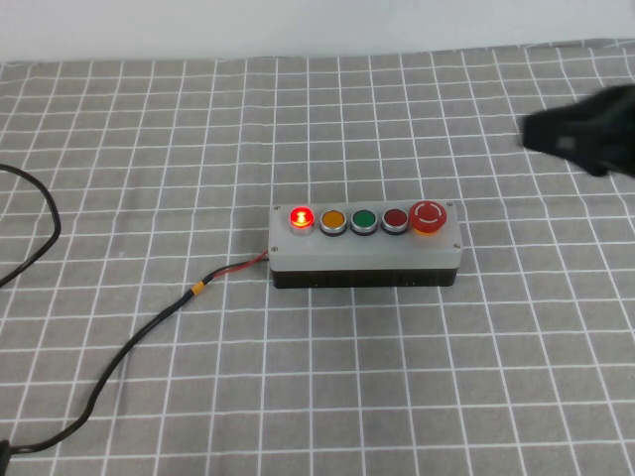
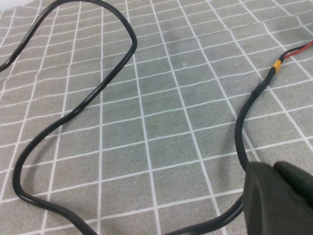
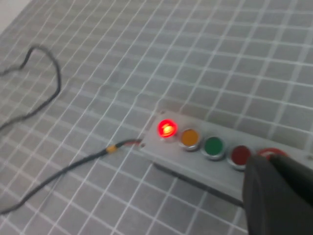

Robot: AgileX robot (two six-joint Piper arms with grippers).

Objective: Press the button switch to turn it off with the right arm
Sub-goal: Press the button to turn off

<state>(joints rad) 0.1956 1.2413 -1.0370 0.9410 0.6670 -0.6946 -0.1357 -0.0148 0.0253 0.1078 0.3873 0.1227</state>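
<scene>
The button switch (image 1: 301,217) glows bright red at the left end of the five-button row on the grey box (image 1: 365,253). It also shows lit in the right wrist view (image 3: 167,129). My right gripper (image 1: 544,133) is a blurred black shape in the air, far right of the box and behind it, well away from the switch. In the right wrist view its black fingers (image 3: 266,161) lie together, empty, over the box's mushroom-button end. My left gripper (image 2: 273,167) is out of the high view. It hangs shut and empty over the black cable.
An orange (image 1: 332,219), a green (image 1: 364,219), a dark red (image 1: 395,219) and a large red mushroom button (image 1: 429,215) fill the row. A black cable (image 1: 119,357) with red wires runs from the box's left end across the grey checked cloth (image 1: 417,377).
</scene>
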